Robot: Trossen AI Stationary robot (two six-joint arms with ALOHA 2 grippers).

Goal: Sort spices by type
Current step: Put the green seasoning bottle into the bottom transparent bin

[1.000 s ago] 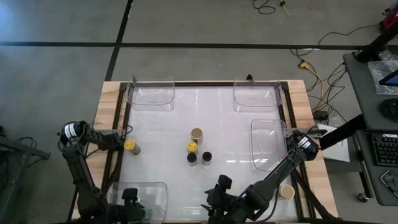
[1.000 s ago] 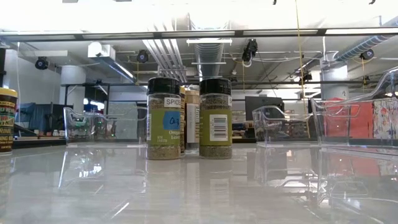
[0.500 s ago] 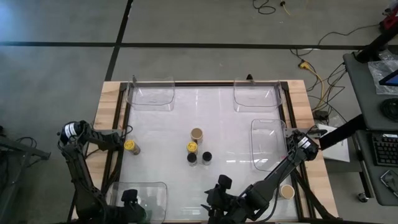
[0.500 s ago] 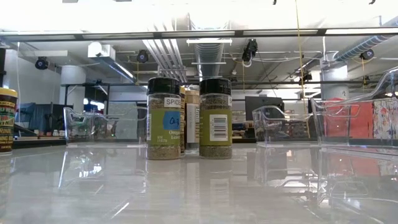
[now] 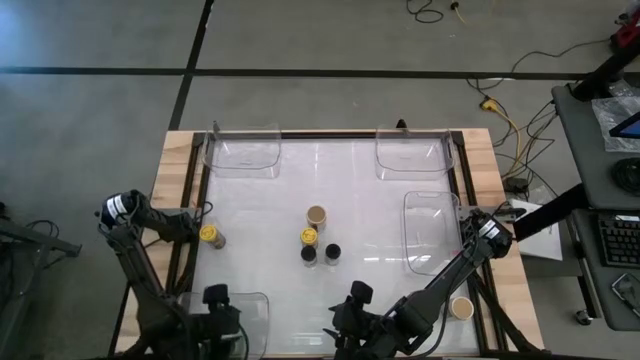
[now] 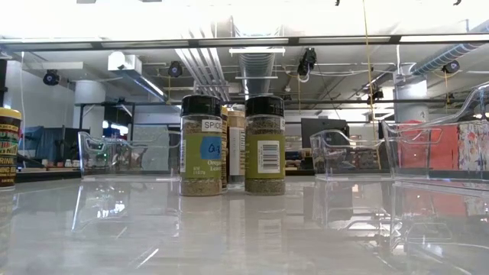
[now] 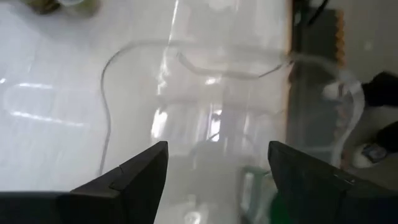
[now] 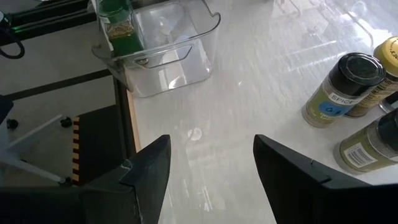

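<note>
Four spice jars stand bunched at mid-table: a tan-lidded one (image 5: 316, 215), a yellow-lidded one (image 5: 309, 236) and two black-lidded ones (image 5: 309, 254) (image 5: 332, 252), the black pair nearest in the low view (image 6: 201, 145) (image 6: 264, 145). Another yellow-lidded jar (image 5: 209, 234) stands by the left edge. A green-lidded jar (image 8: 118, 22) stands in the near-left clear tray (image 8: 165, 50). My left gripper (image 7: 217, 149) hovers open above that tray (image 5: 245, 305), holding nothing. My right gripper (image 8: 211, 140) hangs open near the table's front edge (image 5: 350, 305), clear of the jars.
Clear trays stand at the far left (image 5: 245, 150), far right (image 5: 410, 150) and right side (image 5: 432, 230). A tan-lidded jar (image 5: 461, 307) sits on the white tabletop at the near right. Bare tabletop lies between the jar group and the trays.
My left gripper has drifted a little toward the table's far edge and slightly up over the near-left tray, still open. The jars and my right arm have kept still.
</note>
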